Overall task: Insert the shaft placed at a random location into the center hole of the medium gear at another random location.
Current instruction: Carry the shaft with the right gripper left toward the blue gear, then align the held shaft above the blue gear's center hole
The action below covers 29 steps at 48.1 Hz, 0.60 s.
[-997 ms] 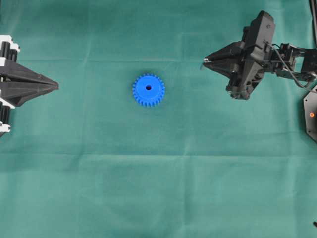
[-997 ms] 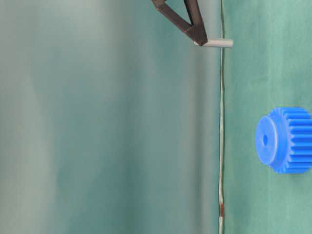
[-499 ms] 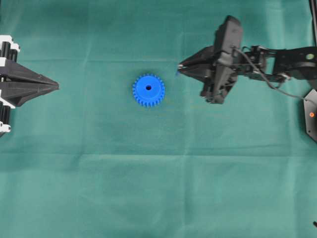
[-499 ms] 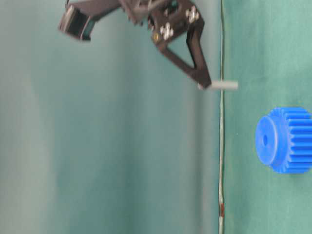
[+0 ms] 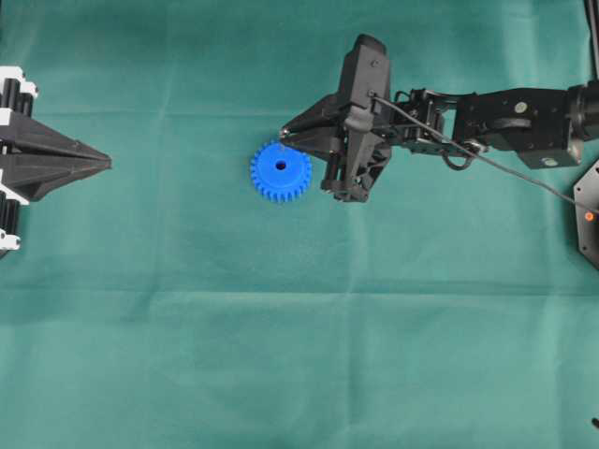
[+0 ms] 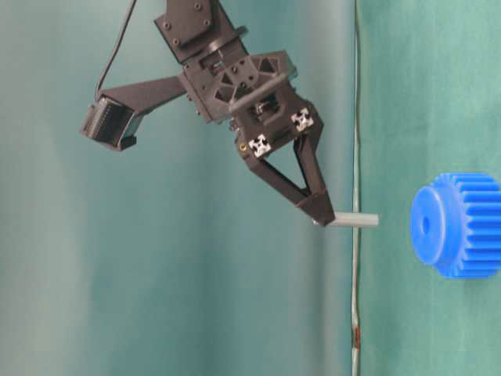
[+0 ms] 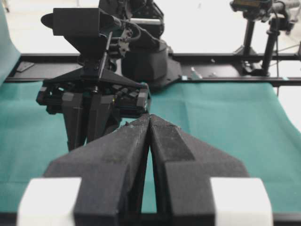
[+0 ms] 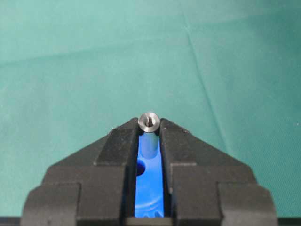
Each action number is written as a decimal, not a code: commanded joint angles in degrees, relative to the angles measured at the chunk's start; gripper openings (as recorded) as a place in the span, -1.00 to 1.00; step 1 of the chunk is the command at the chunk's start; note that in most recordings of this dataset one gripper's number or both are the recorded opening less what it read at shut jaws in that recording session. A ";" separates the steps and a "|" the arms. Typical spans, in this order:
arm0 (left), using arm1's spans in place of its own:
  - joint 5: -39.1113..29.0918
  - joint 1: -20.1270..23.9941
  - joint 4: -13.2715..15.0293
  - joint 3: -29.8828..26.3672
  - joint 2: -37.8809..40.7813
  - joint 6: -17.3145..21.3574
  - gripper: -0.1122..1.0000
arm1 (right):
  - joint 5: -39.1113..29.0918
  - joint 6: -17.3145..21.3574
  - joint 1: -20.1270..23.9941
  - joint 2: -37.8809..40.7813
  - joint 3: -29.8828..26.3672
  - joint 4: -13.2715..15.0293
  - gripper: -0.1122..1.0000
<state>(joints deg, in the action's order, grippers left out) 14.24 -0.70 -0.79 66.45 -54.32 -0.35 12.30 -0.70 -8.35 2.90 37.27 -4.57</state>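
Observation:
The medium gear (image 5: 281, 173), bright blue and toothed, lies flat on the green cloth left of centre. My right gripper (image 5: 285, 135) hangs above its far rim, shut on the shaft (image 6: 354, 221), a short silvery pin. The pin points at the gear (image 6: 458, 225) and is nearly in line with the center hole (image 6: 425, 225), with a clear gap to the hub. In the right wrist view the shaft (image 8: 149, 121) sits between the fingertips, with the blue gear (image 8: 151, 188) and its hole (image 8: 140, 167) below. My left gripper (image 5: 105, 164) rests shut at the left edge.
A green cloth (image 5: 299, 355) with faint fold lines covers the table. A black base plate (image 5: 588, 220) sits at the right edge. In the left wrist view the right arm (image 7: 94, 99) stands just beyond my shut left gripper (image 7: 149, 118).
My right gripper has carried the shaft leftwards from the right side to a spot over the gear. The left gripper and the gear have not moved.

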 commanded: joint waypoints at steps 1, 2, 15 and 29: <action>0.26 0.18 -0.09 -1.23 0.35 -0.09 -0.80 | 0.00 0.79 0.09 -0.79 -1.85 0.00 -0.56; 0.26 0.18 -0.09 -1.14 0.35 -0.09 -0.80 | 0.00 0.79 0.09 -0.79 -1.85 -0.09 -0.56; 0.26 0.18 -0.09 -1.14 0.35 0.00 -0.80 | 0.62 0.97 0.53 1.58 -1.93 -0.18 -0.56; 0.26 0.18 -0.09 -1.14 0.35 0.00 -0.80 | 1.76 1.58 0.70 4.22 -1.93 -0.70 -0.56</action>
<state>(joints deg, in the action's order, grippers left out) 14.24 -0.70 -0.79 66.45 -54.32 -0.35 13.27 -0.53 -7.82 7.82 36.74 -5.01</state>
